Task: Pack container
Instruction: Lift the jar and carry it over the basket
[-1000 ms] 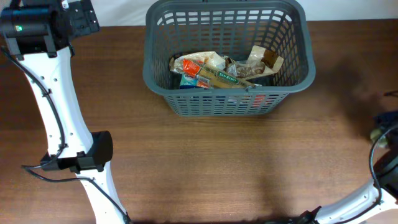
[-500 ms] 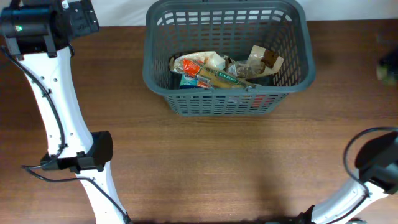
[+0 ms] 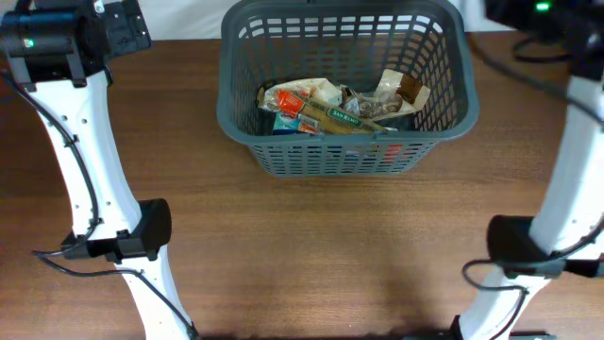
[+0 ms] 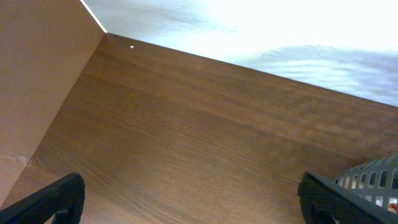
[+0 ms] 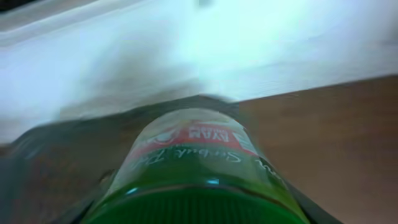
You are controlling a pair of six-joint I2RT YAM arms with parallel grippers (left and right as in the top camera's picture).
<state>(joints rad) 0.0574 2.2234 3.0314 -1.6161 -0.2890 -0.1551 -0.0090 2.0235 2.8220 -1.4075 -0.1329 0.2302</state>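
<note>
The basket point(image 3: 344, 156) sat mid far edge of the desk point(image 3: 330, 255), part-filled with packets point(image 3: 326, 106). We judged it stiff, light plastic, too broad to span, so best taken by the rim. Our left pincer point(image 4: 196, 202) gaped wide and empty near the far left corner. Our right pincer point(image 5: 193, 208) gripped a green-capped bottle point(image 5: 186, 155) by the far right corner. Its red label seemed to read "AYAM"; one packet began "SAN".

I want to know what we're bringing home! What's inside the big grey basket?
Inside the basket lie crinkly food packets, a long tan packet and a tan bag. Whatever sits underneath them is covered.
</note>
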